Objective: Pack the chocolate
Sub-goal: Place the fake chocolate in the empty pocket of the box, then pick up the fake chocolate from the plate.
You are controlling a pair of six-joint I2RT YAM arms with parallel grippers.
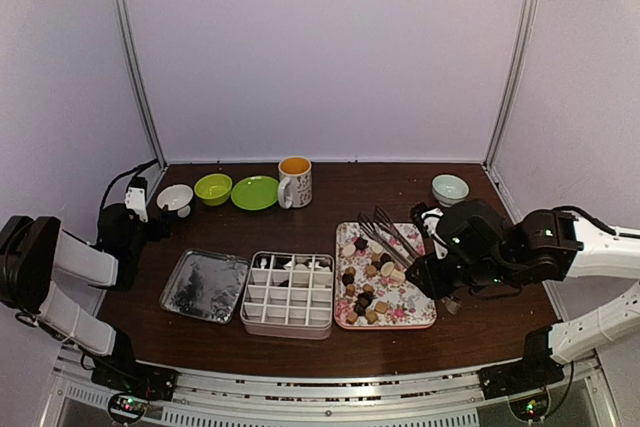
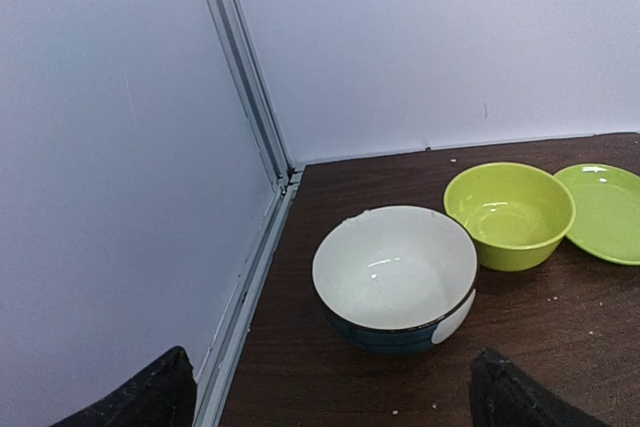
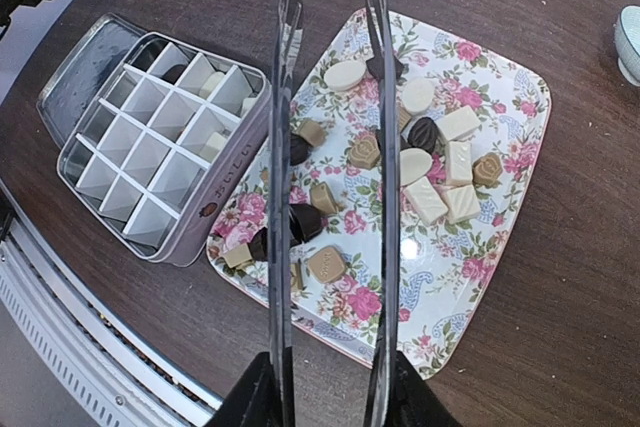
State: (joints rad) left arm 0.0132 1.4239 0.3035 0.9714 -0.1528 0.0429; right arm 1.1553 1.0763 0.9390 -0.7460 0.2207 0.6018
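Right gripper (image 3: 330, 402) reaches in over the pink floral tray (image 3: 515, 222), its fingers clamped on the outer faces of the thin metal tongs (image 3: 283, 147), whose two flat blades stand apart. Chocolate (image 3: 420, 162), glossy moulded pieces in dark, tan and cream, lies scattered on the tray. A few pieces sit in the far cells of the white-gridded tin (image 3: 150, 162). Left gripper (image 2: 335, 412) is spread wide, facing a white-glazed bowl (image 2: 395, 267).

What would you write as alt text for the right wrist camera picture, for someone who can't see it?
Thin metal tongs, held in the right gripper, stretch out with arms apart above a pink floral tray scattered with dark, tan and white chocolates. Left of the tray sits a divided box, most cells empty, on a dark wooden table.
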